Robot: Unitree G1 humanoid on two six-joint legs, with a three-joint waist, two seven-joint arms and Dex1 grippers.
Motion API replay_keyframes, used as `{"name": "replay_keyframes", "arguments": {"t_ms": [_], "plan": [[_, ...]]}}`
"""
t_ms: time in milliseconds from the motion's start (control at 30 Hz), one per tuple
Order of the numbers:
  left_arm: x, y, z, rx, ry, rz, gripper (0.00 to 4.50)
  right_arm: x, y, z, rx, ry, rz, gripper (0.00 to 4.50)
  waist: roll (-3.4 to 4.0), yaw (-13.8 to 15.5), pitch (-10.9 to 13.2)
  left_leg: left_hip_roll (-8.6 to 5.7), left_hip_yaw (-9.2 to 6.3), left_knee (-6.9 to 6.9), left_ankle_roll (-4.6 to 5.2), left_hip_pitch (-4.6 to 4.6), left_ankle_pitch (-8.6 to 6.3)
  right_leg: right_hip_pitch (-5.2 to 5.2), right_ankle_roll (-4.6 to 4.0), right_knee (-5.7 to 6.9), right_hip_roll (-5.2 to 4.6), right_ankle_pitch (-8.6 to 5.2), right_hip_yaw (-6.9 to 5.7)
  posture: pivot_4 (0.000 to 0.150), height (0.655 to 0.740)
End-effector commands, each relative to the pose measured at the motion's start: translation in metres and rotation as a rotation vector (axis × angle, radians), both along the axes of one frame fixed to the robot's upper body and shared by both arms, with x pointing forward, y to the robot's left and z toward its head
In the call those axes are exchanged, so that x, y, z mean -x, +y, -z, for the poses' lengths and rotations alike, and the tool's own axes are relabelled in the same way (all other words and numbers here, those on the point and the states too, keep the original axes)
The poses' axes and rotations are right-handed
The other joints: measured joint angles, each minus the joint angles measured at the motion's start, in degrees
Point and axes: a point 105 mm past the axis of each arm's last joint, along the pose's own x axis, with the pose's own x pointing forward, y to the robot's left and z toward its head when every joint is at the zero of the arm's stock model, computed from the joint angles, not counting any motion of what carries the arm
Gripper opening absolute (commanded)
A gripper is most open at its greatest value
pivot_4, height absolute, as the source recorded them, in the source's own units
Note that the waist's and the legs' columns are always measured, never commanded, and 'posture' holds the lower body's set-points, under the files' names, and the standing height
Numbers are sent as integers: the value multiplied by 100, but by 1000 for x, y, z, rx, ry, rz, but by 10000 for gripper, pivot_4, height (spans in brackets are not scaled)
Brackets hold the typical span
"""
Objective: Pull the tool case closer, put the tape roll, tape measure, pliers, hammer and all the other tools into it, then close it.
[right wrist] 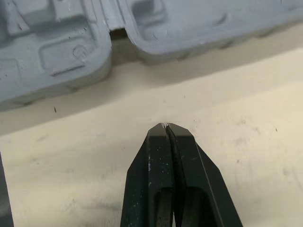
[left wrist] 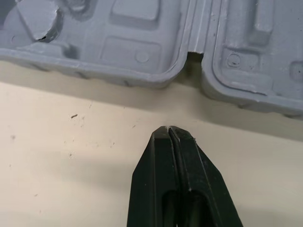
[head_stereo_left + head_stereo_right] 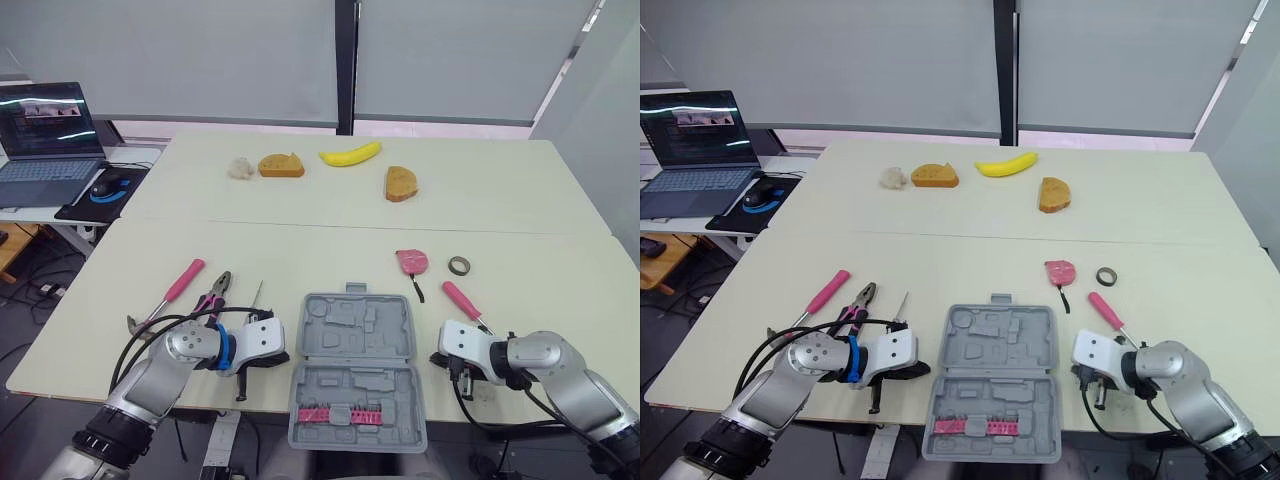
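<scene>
Lettering on the lit laptop (image 3: 45, 140) screen, on the smaller counter off to the left, is too small for me to read.

On the main counter (image 3: 300, 250) the grey tool case (image 3: 357, 300) lies wide open at the near edge, right between the two arms. Its long axis runs from near to far, the hinge crosses it left to right, and the handle points away from me. The far half shows bare moulded recesses. The near half holds a pink strip of bits (image 3: 338, 415) along its near side.

The left jaws are closed on nothing, black fingers (image 2: 151, 179) pressed flat together. They aim at the case's left wall by the hinge notch, just short of touching. The right jaws are likewise shut and empty, fingers (image 1: 151, 179) together, aimed at the hinge notch on the right wall with bare counter between.

Left of the case lie the hammer (image 3: 172, 293), pink handle angled far-right and head nearest me, then the pliers (image 3: 214, 296), nose pointing away, and a thin metal tool (image 3: 257, 296). To the right sit the pink tape measure (image 3: 411, 261), the tape roll (image 3: 459, 265) just beside it, and a pink-handled screwdriver (image 3: 462, 300), its shaft running toward the right wrist.

Farther back I see a banana (image 3: 350, 155), two bread pieces (image 3: 281, 166) (image 3: 400, 184) and a pale lump (image 3: 240, 169).
</scene>
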Motion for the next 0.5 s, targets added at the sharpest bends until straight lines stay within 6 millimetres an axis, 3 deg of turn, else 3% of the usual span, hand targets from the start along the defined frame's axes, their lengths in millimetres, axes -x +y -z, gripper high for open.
{"name": "replay_keyframes", "arguments": {"t_ms": [33,67,133,267,333,400,500], "plan": [[-8,8,-30,118,-26,-69,1760,-9,-14,-24,-66,-65,77,22,0,1,10,0,0,0,0,-2,0,-2,0,-1,0,0,0,1500,7400],[-12,9,-43,187,-29,-105,3771,-11,-15,-35,-126,-87,98,0,1,2,13,0,0,1,0,-7,0,-5,0,-1,0,0,-1,1500,7400],[-17,16,-65,290,-30,-165,8485,-18,-16,-61,-269,-144,152,4480,0,2,16,0,-5,5,0,-28,1,-5,-1,0,0,1,-6,1500,7400],[-35,52,-95,420,-65,-349,22062,-26,-34,-106,-511,-239,278,13084,3,-12,18,1,-8,6,0,-36,1,-1,-26,0,2,16,-10,1500,7400],[-48,73,-114,516,-115,-480,28157,-27,-49,-116,-533,-288,330,17173,1,-2,20,0,-8,5,0,-37,1,-1,-27,0,2,16,-13,1500,7400],[-64,107,-135,592,-205,-641,34704,-29,-71,-122,-510,-349,391,22132,-3,2,22,0,-11,5,0,-37,1,-2,-27,-1,3,16,-16,1500,7400],[-70,157,-149,625,-305,-837,44772,-28,-102,-124,-449,-417,477,30624,-13,0,28,-1,-10,6,0,-37,1,-1,-17,0,3,10,-18,1500,7400]]}}
